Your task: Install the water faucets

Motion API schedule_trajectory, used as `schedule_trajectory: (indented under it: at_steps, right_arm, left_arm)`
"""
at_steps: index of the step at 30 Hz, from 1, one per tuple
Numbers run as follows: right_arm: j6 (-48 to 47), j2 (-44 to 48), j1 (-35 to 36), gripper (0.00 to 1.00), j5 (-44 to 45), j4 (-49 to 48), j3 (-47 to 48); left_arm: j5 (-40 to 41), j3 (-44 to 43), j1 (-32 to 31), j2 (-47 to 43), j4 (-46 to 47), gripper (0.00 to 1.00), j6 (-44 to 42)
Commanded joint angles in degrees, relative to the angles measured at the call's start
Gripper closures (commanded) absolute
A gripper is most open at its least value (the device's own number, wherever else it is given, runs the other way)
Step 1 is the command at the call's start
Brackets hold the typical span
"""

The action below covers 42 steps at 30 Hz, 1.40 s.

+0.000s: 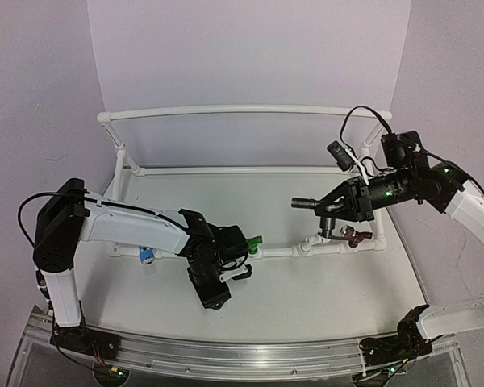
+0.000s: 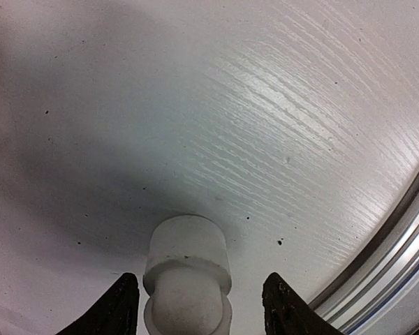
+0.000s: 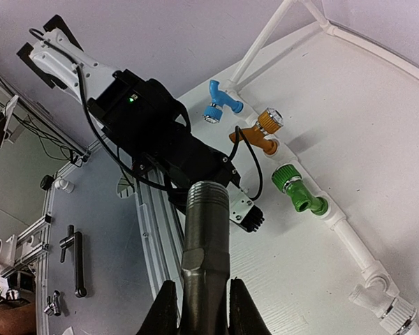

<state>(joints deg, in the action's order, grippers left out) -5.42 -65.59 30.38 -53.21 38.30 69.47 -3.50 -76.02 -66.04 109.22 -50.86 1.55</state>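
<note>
— How far along are we?

— The blue faucet [image 3: 220,105], gold faucet [image 3: 262,132] and green faucet [image 3: 298,192] sit on the front pipe [image 3: 350,241], and the maroon faucet [image 1: 355,236] is near its right end. So most look installed, as far as we can judge.

— What's left?

— The grey faucet [image 3: 207,237]. Our right gripper [image 3: 201,310] is clamped on its body and holds it in the air just above the pipe, between green and maroon. A white faucet already sits on the pipe under it, so we don't take that spot for its seat.

— Which way does it point?

— Seen from above, its long axis lies about level and roughly along the pipe, with the threaded end to the left, away from the gripper. A short part hangs down near the fingers. We judge it needs turning so the thread faces the pipe.

— And the left gripper [image 2: 199,300]?

— It is low over the table [image 2: 300,105], near the green faucet, and about half open. A white plastic piece [image 2: 187,258] stands between its fingers with a gap on each side, so we hold nothing there. We cannot tell whether that piece is a white faucet or a loose fitting.
</note>
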Motion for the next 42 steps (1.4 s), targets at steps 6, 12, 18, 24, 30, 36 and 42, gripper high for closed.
schedule_trajectory:
  at_steps: [6, 12, 18, 24, 30, 36, 42]
  right_arm:
    - [-1.55, 0.52, -0.32, 1.0, -1.0, -0.65, 1.69]
    - [-3.21, -0.87, -0.3, 1.0, -0.73, 0.48, 3.14]
    - [-6.76, -3.17, -0.32, 1.0, 1.4, 1.66, 6.75]
    - [-10.13, -5.93, -0.31, 1.0, 4.46, 2.54, 11.04]
    - [-16.04, -10.15, -0.28, 1.0, 8.43, 9.08, 19.36]
    - [-22.42, -12.42, -0.31, 1.0, 13.92, 11.96, 26.12]
    - [-28.31, -11.55, -0.21, 1.0, 15.92, 11.58, 29.28]
  left_arm:
    - [-0.5, 0.43, 0.92, 1.66, -0.26, 0.53, -1.06]
    - [-0.86, 0.0, 0.92, 1.38, -0.39, 0.73, -1.09]
    - [-1.26, -3.29, 0.92, -2.06, -2.07, 0.9, -0.27]
    - [-2.97, -6.02, 0.96, -11.67, 2.2, 0.96, 1.76]
    - [-1.7, -8.55, 1.2, -17.88, 6.5, 0.96, 3.81]
    - [-2.11, -2.42, 6.46, -29.34, 21.88, 0.98, 10.28]
    - [-5.14, 1.84, 12.22, -37.1, 33.71, 1.0, 16.48]
